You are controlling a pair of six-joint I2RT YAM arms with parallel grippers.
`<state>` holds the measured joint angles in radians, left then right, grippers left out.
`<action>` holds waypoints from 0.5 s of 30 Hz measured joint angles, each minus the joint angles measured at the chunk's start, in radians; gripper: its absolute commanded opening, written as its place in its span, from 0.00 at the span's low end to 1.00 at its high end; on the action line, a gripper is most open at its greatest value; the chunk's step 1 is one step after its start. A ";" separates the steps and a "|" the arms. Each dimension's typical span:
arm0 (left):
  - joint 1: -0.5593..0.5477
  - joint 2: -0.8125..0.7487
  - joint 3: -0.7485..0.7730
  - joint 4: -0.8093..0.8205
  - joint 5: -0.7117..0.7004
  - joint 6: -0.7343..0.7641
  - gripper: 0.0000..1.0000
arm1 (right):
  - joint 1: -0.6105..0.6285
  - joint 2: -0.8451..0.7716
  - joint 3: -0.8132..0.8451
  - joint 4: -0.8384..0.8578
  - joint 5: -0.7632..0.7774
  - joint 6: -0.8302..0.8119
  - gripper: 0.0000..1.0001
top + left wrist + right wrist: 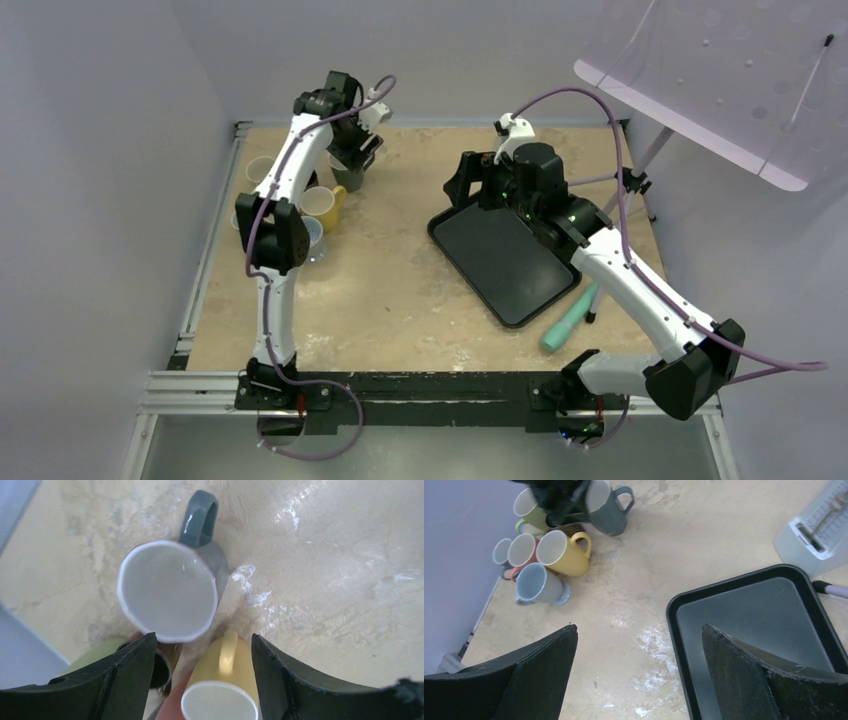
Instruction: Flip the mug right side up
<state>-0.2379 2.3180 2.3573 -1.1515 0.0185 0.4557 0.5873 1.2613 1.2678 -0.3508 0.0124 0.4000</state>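
Note:
The dark grey mug (167, 592) with a white inside has its mouth facing up and its handle (200, 517) pointing to the right. It stands at the back left of the table (350, 177) and shows in the right wrist view (610, 507). My left gripper (202, 652) is open just above and beside its rim, with nothing between the fingers (356, 150). My right gripper (639, 635) is open and empty, hovering over the table by the tray's left edge (468, 180).
A yellow mug (225, 690) and a green mug (92, 655) stand close below the left gripper. Pink (521, 550) and light blue (540, 585) mugs sit in the same cluster. A black tray (505, 260) lies centre right, with a teal tool (565, 325) beside it.

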 measured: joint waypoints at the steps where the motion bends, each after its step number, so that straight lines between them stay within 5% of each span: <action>1: 0.000 -0.042 -0.025 0.014 -0.001 -0.008 0.74 | 0.000 -0.001 -0.002 -0.001 0.017 0.000 0.99; 4: 0.000 -0.218 -0.151 0.065 0.006 -0.041 0.75 | -0.008 -0.035 -0.060 0.019 0.083 0.001 0.99; 15: 0.050 -1.139 -1.002 0.410 0.101 -0.176 0.83 | -0.161 -0.447 -0.598 0.280 0.282 -0.025 0.99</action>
<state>-0.1875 1.1786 1.3552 -0.7418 0.1196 0.2798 0.4259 0.8139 0.6701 -0.0704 0.2939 0.3752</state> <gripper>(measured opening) 0.816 0.985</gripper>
